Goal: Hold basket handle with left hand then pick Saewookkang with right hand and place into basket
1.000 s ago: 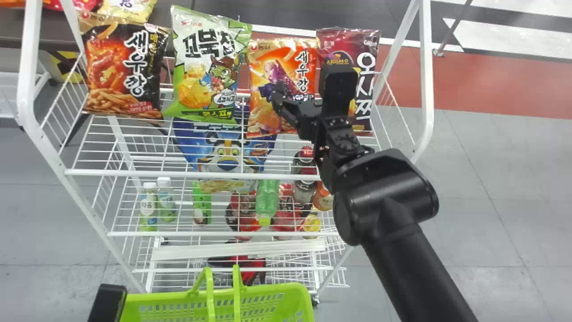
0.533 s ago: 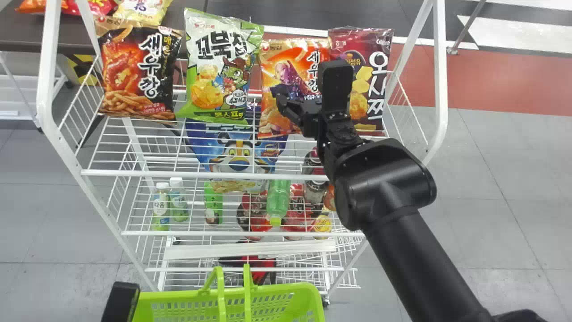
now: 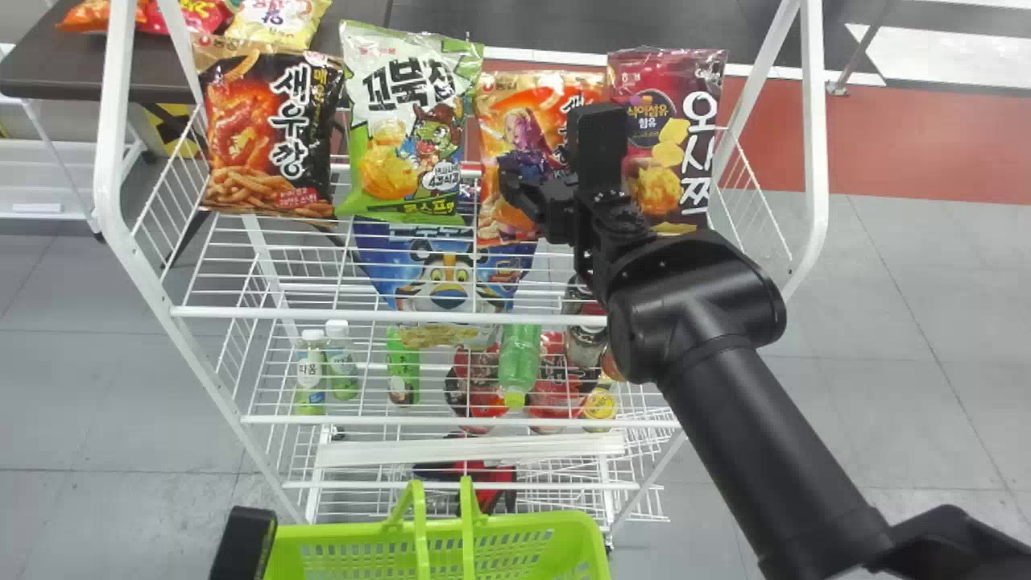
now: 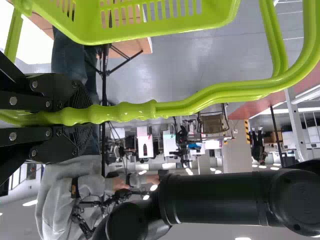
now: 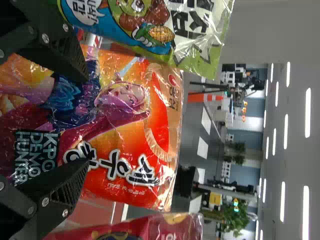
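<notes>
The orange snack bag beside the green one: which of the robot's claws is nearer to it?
Right. The right claw is open right at the front of the orange snack bag, while the left claw grips the basket handle, lower down and farther off.

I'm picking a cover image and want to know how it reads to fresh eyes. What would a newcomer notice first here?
Probably the black right arm, slanting across the head view to the orange Saewookkang bag, where the right gripper has its fingers open. Next, likely the colourful snack bags along the white rack's top, then the lime-green basket at the bottom edge.
</notes>
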